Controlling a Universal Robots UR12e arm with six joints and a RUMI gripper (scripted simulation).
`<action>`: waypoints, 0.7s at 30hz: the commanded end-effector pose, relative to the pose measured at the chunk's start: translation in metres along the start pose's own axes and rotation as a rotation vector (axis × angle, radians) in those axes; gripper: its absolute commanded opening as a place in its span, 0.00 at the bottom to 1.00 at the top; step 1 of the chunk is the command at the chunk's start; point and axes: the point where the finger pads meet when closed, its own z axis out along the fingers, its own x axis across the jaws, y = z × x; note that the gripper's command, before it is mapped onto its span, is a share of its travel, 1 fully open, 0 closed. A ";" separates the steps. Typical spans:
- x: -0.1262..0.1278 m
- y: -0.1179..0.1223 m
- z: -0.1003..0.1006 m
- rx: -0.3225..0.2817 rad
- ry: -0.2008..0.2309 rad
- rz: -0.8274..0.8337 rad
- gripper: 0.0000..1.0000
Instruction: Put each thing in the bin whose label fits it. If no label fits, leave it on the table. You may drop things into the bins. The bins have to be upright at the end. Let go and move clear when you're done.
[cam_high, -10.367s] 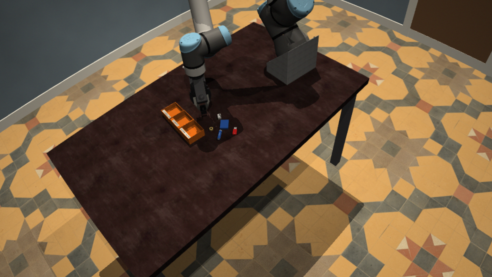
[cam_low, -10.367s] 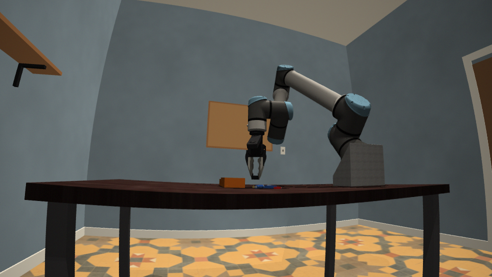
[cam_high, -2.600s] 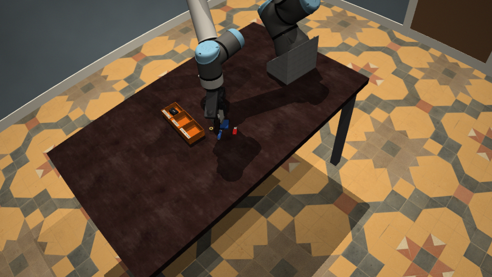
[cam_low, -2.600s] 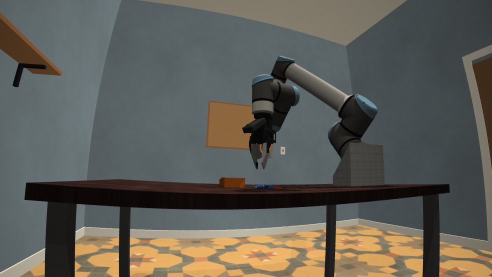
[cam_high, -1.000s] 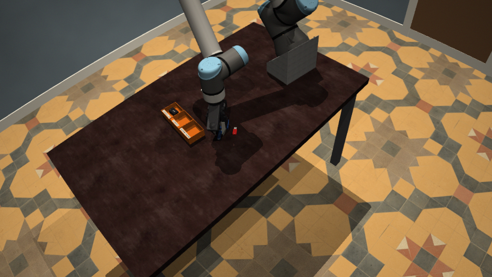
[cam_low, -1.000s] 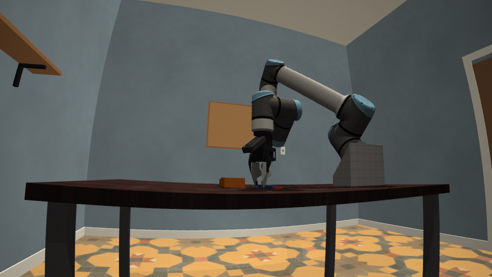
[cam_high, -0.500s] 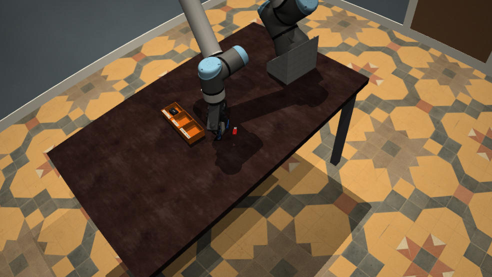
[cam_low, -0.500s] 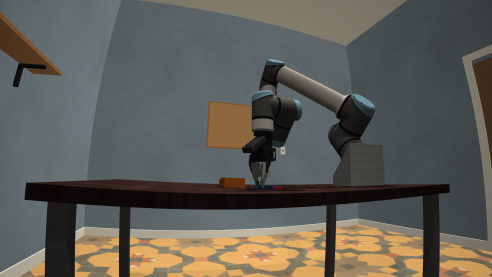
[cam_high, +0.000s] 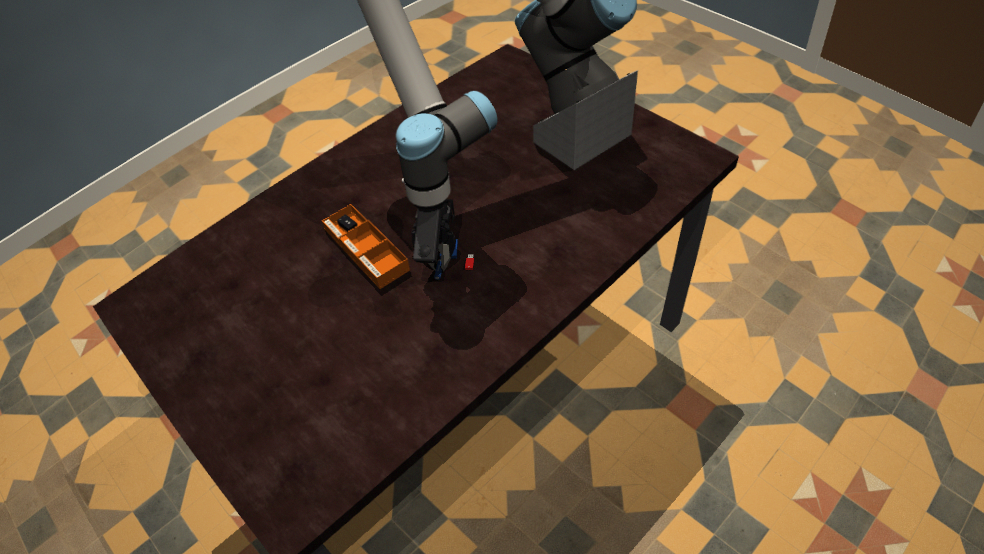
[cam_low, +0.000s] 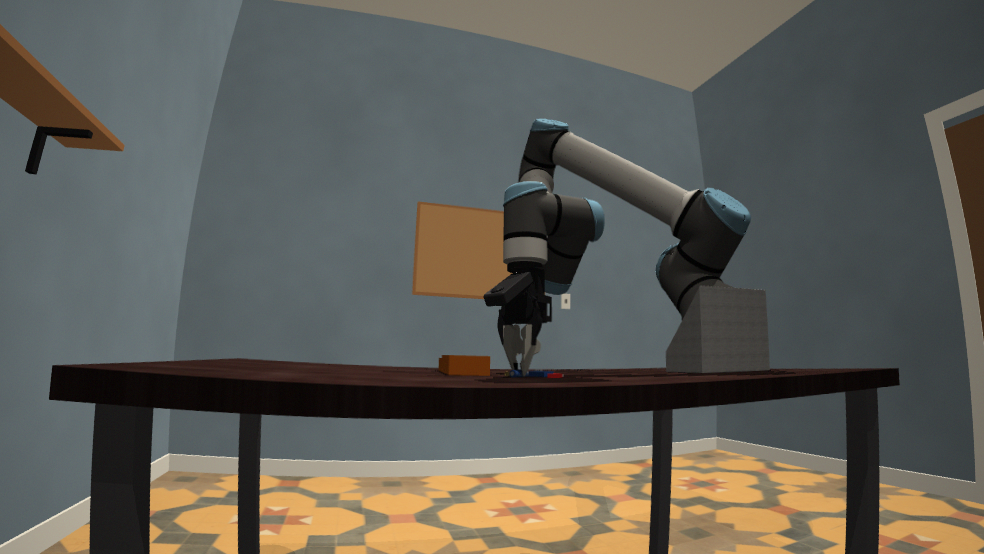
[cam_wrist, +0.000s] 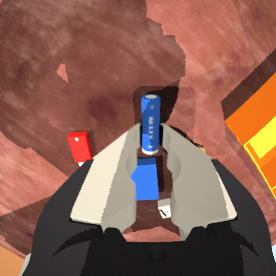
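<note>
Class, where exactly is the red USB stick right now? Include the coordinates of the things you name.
In the wrist view, the red USB stick (cam_high: 469, 262) (cam_low: 555, 375) (cam_wrist: 80, 146) lies on the table, left of the blue battery (cam_wrist: 150, 123) and outside the end effector's fingers.

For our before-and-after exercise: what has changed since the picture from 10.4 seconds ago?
The gripper let go of the black block, now in an end bin, then lowered and closed on the blue battery. The red stick stayed put.
</note>
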 end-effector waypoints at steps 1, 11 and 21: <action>0.000 0.000 0.000 0.001 0.000 0.000 0.00; 0.000 0.000 -0.010 0.001 0.001 0.000 0.00; 0.000 0.000 -0.044 0.001 0.001 0.000 0.00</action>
